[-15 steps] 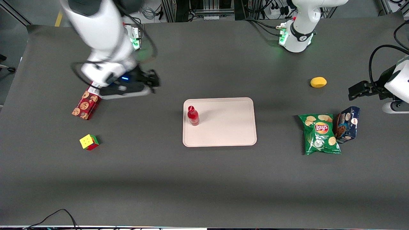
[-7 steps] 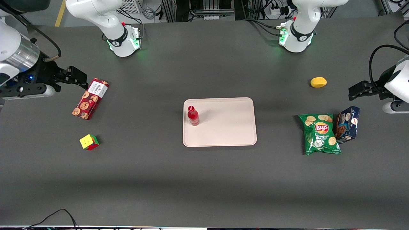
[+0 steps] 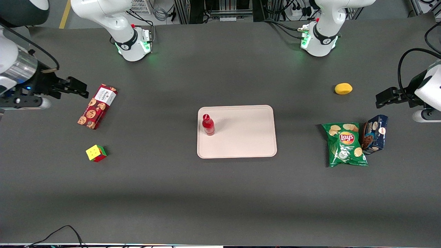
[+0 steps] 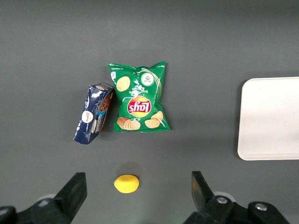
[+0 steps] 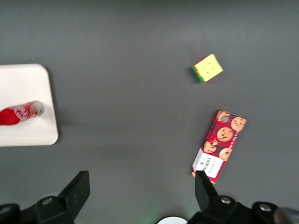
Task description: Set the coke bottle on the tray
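Note:
The small red coke bottle (image 3: 208, 124) stands upright on the pale pink tray (image 3: 244, 137), close to the tray edge that faces the working arm's end of the table. It also shows in the right wrist view as coke bottle (image 5: 18, 113) on the tray (image 5: 28, 84). My gripper (image 3: 78, 88) hangs open and empty high over the working arm's end of the table, beside the red cookie box (image 3: 97, 106). From the wrist camera the gripper (image 5: 140, 189) has only bare mat between its two black fingers.
Near the working arm's end lie the cookie box (image 5: 218, 145) and a colour cube (image 3: 96, 153). Toward the parked arm's end lie a green chips bag (image 3: 345, 144), a blue snack box (image 3: 374, 134) and a yellow lemon-like fruit (image 3: 343, 88).
The right arm has swung away from the tray toward its own end of the table and risen; its gripper is now past the cookie box. The bottle stays standing on the tray.

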